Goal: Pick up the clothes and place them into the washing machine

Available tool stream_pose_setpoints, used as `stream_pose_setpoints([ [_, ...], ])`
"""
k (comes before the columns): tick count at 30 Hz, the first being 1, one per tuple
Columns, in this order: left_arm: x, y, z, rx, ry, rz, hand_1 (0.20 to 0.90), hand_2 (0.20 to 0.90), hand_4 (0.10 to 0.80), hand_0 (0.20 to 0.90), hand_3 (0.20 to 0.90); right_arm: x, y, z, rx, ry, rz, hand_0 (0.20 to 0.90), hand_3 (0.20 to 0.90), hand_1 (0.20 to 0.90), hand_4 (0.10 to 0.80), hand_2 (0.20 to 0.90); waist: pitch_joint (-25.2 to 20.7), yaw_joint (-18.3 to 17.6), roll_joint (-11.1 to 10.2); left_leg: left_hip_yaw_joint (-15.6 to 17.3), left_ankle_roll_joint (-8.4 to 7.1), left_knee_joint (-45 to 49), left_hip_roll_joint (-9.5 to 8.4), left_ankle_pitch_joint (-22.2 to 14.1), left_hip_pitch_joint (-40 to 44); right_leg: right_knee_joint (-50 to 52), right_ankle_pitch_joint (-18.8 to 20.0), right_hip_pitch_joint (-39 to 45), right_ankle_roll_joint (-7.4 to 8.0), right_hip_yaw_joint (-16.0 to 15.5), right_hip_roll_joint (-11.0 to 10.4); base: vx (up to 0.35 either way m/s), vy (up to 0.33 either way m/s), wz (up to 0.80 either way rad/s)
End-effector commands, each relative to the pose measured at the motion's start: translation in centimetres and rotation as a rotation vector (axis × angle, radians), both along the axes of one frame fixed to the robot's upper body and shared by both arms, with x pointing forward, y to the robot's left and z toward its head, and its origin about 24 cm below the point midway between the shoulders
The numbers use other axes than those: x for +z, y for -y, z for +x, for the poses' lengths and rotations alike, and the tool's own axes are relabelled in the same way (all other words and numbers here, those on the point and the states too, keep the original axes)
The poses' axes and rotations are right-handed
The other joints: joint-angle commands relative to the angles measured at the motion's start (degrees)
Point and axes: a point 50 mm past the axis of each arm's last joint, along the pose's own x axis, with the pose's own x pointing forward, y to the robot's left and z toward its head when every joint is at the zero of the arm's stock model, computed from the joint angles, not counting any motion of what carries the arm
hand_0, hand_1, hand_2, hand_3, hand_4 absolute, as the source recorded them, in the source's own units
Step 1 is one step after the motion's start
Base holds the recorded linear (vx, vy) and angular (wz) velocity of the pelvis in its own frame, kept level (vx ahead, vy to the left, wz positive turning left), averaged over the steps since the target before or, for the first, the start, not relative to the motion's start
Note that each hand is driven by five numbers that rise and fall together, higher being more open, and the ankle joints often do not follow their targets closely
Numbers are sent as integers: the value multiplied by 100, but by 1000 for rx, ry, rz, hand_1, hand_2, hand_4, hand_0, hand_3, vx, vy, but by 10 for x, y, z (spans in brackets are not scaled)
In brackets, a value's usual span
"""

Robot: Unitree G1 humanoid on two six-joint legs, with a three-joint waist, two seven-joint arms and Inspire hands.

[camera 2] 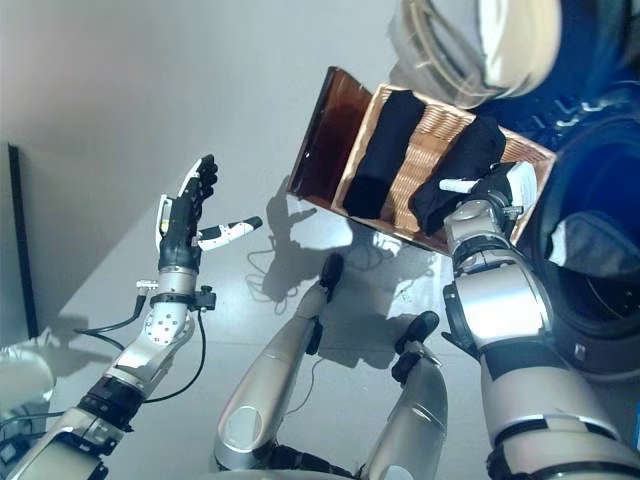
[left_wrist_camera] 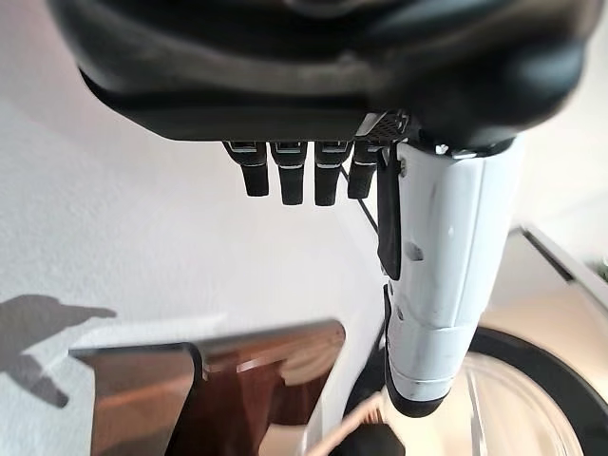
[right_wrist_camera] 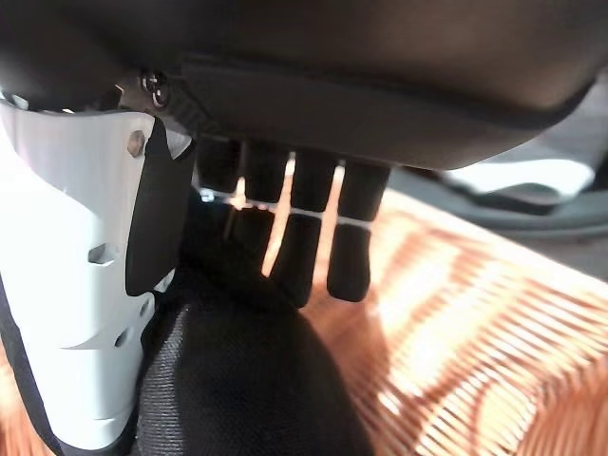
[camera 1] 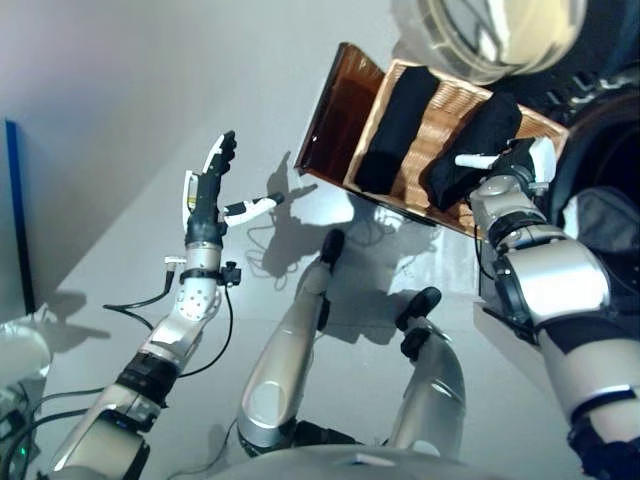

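Observation:
A shallow wicker basket (camera 1: pixel 446 104) rests on a dark brown box (camera 1: pixel 338 115) beside the washing machine (camera 2: pixel 590 170). Two black garments lie in it, one on the left (camera 1: pixel 400 125) and one on the right (camera 1: pixel 482 138). My right hand (camera 1: pixel 515 165) is over the right garment; in the right wrist view its curled fingers (right_wrist_camera: pixel 313 228) and white-covered thumb touch the black cloth (right_wrist_camera: pixel 237 380) on the wicker (right_wrist_camera: pixel 475 332). My left hand (camera 1: pixel 205 190) is held up open over the floor, far left of the basket, with nothing in it; its fingers (left_wrist_camera: pixel 294 176) are straight.
The machine's round door (camera 1: pixel 490 35) stands open above the basket. A pale cloth (camera 2: pixel 585 235) lies inside the drum at the right. A dark blue panel (camera 1: pixel 18 210) stands at the far left. Grey floor (camera 1: pixel 120 120) lies between the left arm and the box.

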Motion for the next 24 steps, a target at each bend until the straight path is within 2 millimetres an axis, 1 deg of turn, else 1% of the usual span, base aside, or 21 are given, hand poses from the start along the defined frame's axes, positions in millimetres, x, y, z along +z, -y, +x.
stream_pose_setpoints([
  [1,9,-3,-3,-7,66,-24,900,900,800,900,900,6,6,-2,-33,227,120,200,200,200,300,200,-321,-258,-124,243,-324,1065,23,-1262,-395,-1125,340,530,79,205,-50,14,4,-21],
  [2,9,-3,-3,-8,66,-23,900,900,800,900,900,6,7,-2,-33,228,121,200,200,200,300,200,-310,-250,-126,248,-325,1064,25,-1267,-380,-1128,339,543,79,210,-48,12,4,-14],
  [3,5,-7,-4,8,48,-18,900,900,800,900,900,17,1,3,-17,309,173,200,200,200,300,200,-337,-301,-148,280,-324,1084,46,-1281,-299,-1122,340,579,70,253,-29,-7,2,-17],
  [4,3,-11,-5,26,36,-24,900,900,800,900,900,20,-13,6,39,385,216,200,200,200,300,200,-337,-398,-189,321,-328,1100,74,-1292,-236,-1134,348,606,59,307,4,-14,35,-31],
  [5,-2,-13,-7,43,15,-37,900,900,800,900,900,8,-34,6,109,456,317,200,200,200,300,200,-335,-559,-253,384,-328,1144,116,-1319,-158,-1136,350,635,51,401,45,-23,52,-24],
  [6,-7,-17,-9,66,-12,-27,900,900,800,900,900,-1,-43,3,135,496,377,200,200,200,300,200,-332,-670,-290,436,-332,1211,146,-1344,-93,-1109,351,652,36,450,68,-29,58,-41],
  [7,-12,-20,-10,79,-33,-24,900,900,800,900,900,-4,-55,1,187,544,435,200,200,200,300,200,-313,-766,-302,484,-330,1289,176,-1390,-34,-1069,328,664,22,508,109,-27,48,-37],
  [8,-20,-22,-13,97,-69,-40,900,900,800,900,900,-10,-69,-2,236,582,516,200,200,200,300,200,-295,-862,-318,530,-319,1379,207,-1460,44,-1002,303,659,12,589,154,-34,49,-52],
  [9,-26,-26,-16,121,-96,-48,900,900,800,900,900,-16,-76,-6,248,606,561,200,200,200,300,200,-264,-924,-318,588,-298,1527,245,-1540,112,-877,243,653,-10,657,196,-18,42,-49],
  [10,-32,-25,-18,125,-119,-56,900,900,800,900,900,-19,-82,-9,269,623,599,200,200,200,300,200,-220,-992,-304,628,-285,1710,265,-1616,154,-725,192,623,-44,714,236,-3,4,-57],
  [11,-36,-26,-20,130,-136,-67,900,900,800,900,900,-29,-86,-12,265,629,668,200,200,200,300,200,-202,-1017,-288,655,-279,1846,298,-1706,206,-613,116,638,-60,759,268,13,-11,-53],
  [12,-38,-26,-22,131,-143,-76,900,900,800,900,900,-33,-85,-14,253,634,701,200,200,200,300,200,-160,-1041,-244,689,-269,2000,337,-1792,292,-434,21,651,-97,789,305,8,-21,-46],
  [16,-42,-25,-24,124,-158,-107,900,900,800,900,900,-49,-100,-25,274,709,899,200,200,200,300,200,-124,-1182,-78,797,-223,2358,438,-2026,455,63,-213,576,-186,916,449,-7,-31,-34],
  [18,-44,-23,-25,116,-165,-117,900,900,800,900,900,-54,-101,-27,270,721,946,200,200,200,300,200,-148,-1228,-1,815,-208,2482,455,-2088,481,193,-273,532,-220,971,502,-2,-34,-7],
  [19,-44,-23,-25,117,-163,-126,900,900,800,900,900,-53,-102,-27,270,748,991,200,200,200,300,200,-153,-1255,45,832,-201,2548,468,-2127,479,280,-323,499,-244,994,531,-18,-58,-22],
  [20,-45,-23,-26,114,-169,-132,900,900,800,900,900,-56,-100,-28,258,748,994,200,200,200,300,200,-172,-1268,79,833,-199,2584,470,-2143,466,327,-347,477,-260,1012,558,-14,-48,-32],
  [22,-46,-24,-27,115,-170,-139,900,900,800,900,900,-51,-99,-26,247,797,1039,200,200,200,300,200,-217,-1297,165,864,-203,2666,492,-2183,424,474,-425,349,-301,1034,615,0,-32,-30],
  [23,-46,-24,-27,115,-170,-139,900,900,800,900,900,-51,-99,-26,247,797,1039,200,200,200,300,200,-220,-1296,165,864,-203,2668,493,-2184,420,476,-426,345,-301,1034,616,17,-54,-17],
  [24,-47,-24,-28,116,-172,-149,900,900,800,900,900,-48,-100,-26,249,826,1068,200,200,200,300,200,-268,-1330,233,885,-203,2727,518,-2204,379,591,-491,238,-339,1052,676,29,-60,-11],
])
